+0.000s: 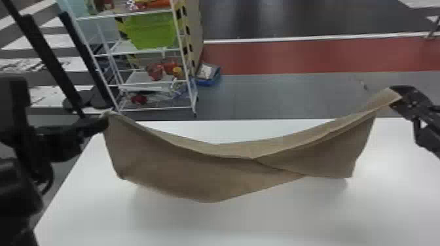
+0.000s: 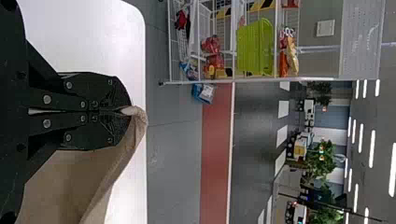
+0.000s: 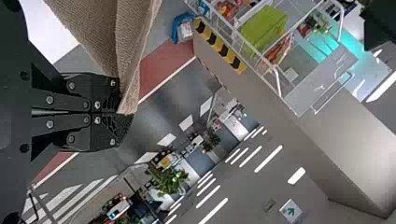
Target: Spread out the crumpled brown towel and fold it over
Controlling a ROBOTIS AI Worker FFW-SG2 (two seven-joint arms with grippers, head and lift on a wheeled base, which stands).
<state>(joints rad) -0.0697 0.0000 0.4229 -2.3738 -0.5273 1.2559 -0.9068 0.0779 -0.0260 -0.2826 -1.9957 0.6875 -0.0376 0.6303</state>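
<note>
The brown towel [image 1: 183,173] sags mid-frame, one end clenched by the left gripper [image 1: 105,123] at left, the other by the right gripper [image 1: 396,96] at upper right. Hard pulling could slip either shallow pinch; uneven lowering could crease the overlapping layers on the bench [image 1: 262,222].

Blk arms [image 1: 62,144], slvr screws [image 2: 46,99] – rnd, blk cable [image 1: 51,181]

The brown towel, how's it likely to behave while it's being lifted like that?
The brown towel is probably floppy, since it sags between the left gripper and right gripper. It seems thin and likely light, and its loose lower edge may well swing.
</note>
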